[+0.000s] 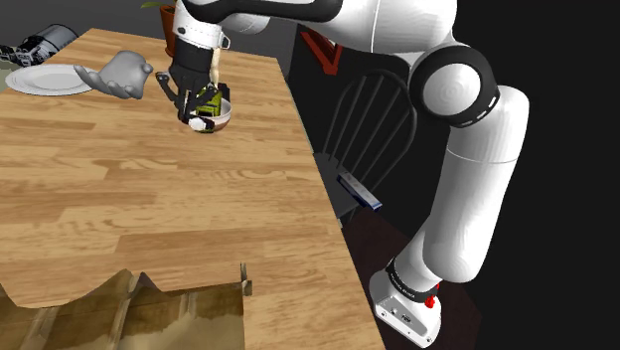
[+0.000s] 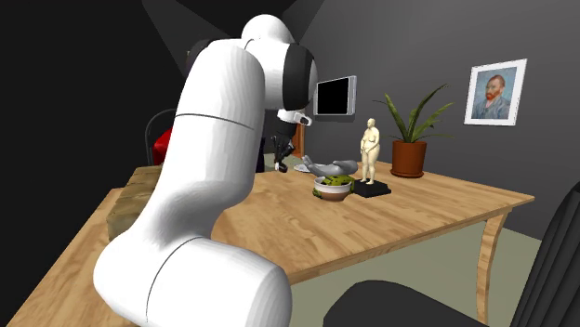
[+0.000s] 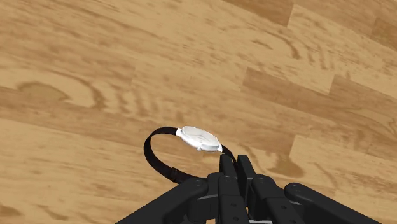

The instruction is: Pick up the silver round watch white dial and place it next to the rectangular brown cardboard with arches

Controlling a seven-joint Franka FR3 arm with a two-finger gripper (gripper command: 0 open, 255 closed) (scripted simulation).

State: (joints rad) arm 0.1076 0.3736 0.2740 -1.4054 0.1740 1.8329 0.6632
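A wooden table (image 1: 149,199) stands in a dark-walled room, carrying a plate (image 1: 45,80), then a bowl (image 1: 211,117), with a chair (image 1: 373,119) at the shoulder view's right. The second exterior view adds a statuette (image 2: 372,153), potted plant (image 2: 409,156) and painting (image 2: 495,91). The wrist view shows the watch (image 3: 198,138), its black strap pinched by the nearly closed gripper (image 3: 233,160), dial just beyond the fingertips.
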